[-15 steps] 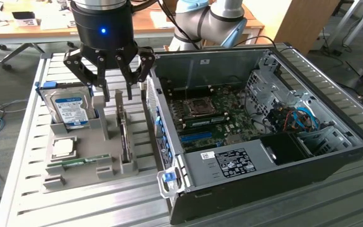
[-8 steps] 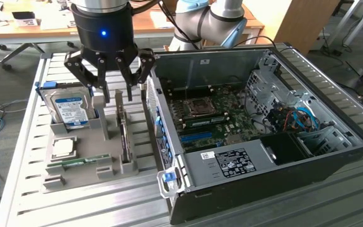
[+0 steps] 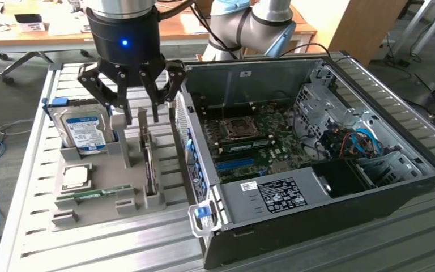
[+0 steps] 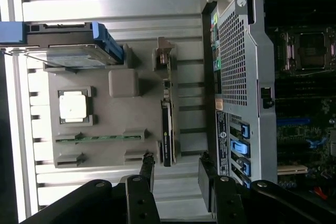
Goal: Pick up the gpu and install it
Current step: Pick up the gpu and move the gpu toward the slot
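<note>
The gpu point(image 3: 151, 164) stands on its edge in a slot of the grey holder tray point(image 3: 104, 212), between the tray's upright posts. In the wrist view the gpu point(image 4: 167, 116) shows edge-on as a thin dark strip with a green board edge. My gripper point(image 3: 145, 110) hangs open above the card, nothing between its black fingers. In the wrist view the gripper point(image 4: 177, 170) has one finger on either side of the card's line, apart from it. The open computer case point(image 3: 316, 170) lies beside the tray, its motherboard point(image 3: 255, 141) exposed.
On the tray sit a silver hard drive point(image 3: 85, 131) with a blue-white label, a CPU point(image 3: 75, 177) and a narrow green RAM stick point(image 3: 97, 194). The case's rear wall point(image 4: 239, 87) rises close beside the gpu. Everything rests on a slatted metal table point(image 3: 127, 243).
</note>
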